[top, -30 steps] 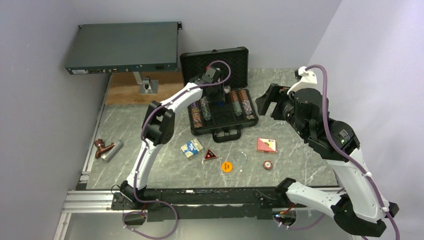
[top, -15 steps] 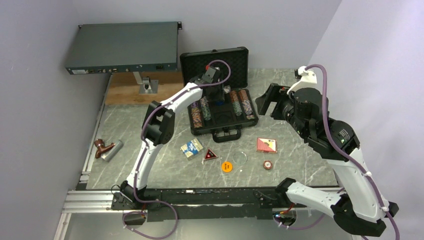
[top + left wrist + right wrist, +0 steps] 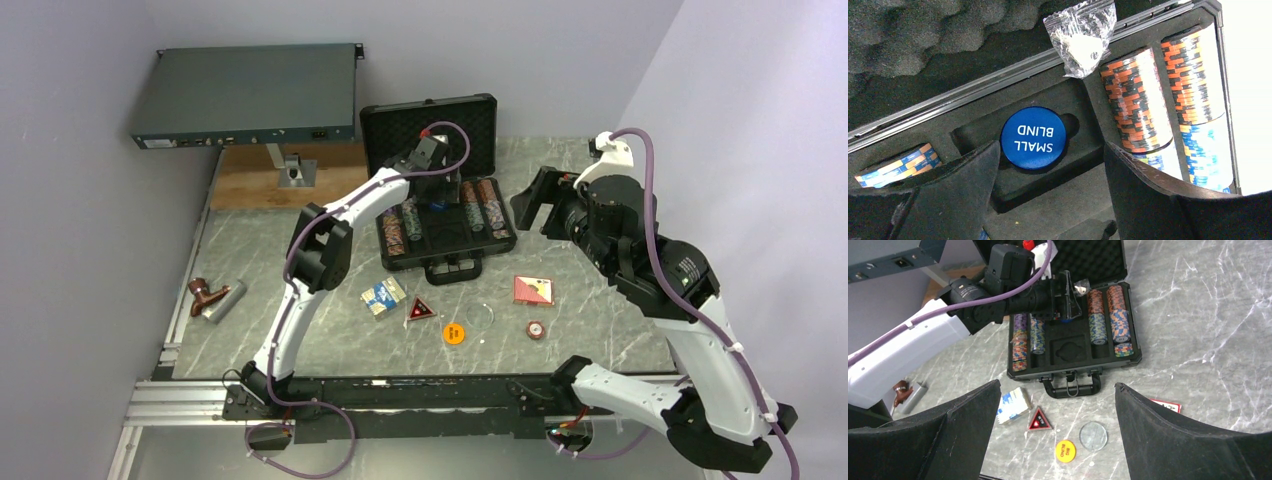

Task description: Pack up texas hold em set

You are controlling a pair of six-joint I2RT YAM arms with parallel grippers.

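Note:
The black case (image 3: 445, 262) lies open at the table's back, foam lid (image 3: 430, 122) upright, striped chip rows (image 3: 478, 207) (image 3: 1138, 100) in its slots. My left gripper (image 3: 437, 195) (image 3: 1052, 147) hangs open over the case's middle. A blue "SMALL BLIND" button (image 3: 1033, 137) lies free in a foam recess just beyond its fingertips. A small plastic bag (image 3: 1080, 35) rests near the hinge. My right gripper (image 3: 530, 205) (image 3: 1056, 385) stands open and empty, right of the case. On the table in front lie a blue card deck (image 3: 383, 296), red triangle (image 3: 420, 310), orange button (image 3: 454, 333) and red card deck (image 3: 532, 290).
A clear disc (image 3: 481, 314) and a small reddish round piece (image 3: 536, 328) lie near the orange button. A flat grey electronics box (image 3: 250, 95) stands raised at the back left over a wooden board (image 3: 260, 180). A brown and silver object (image 3: 215, 297) lies at the left edge.
My left gripper has opened and shifted slightly right over the case, and the blue button now lies free in the recess. The right arm has not moved.

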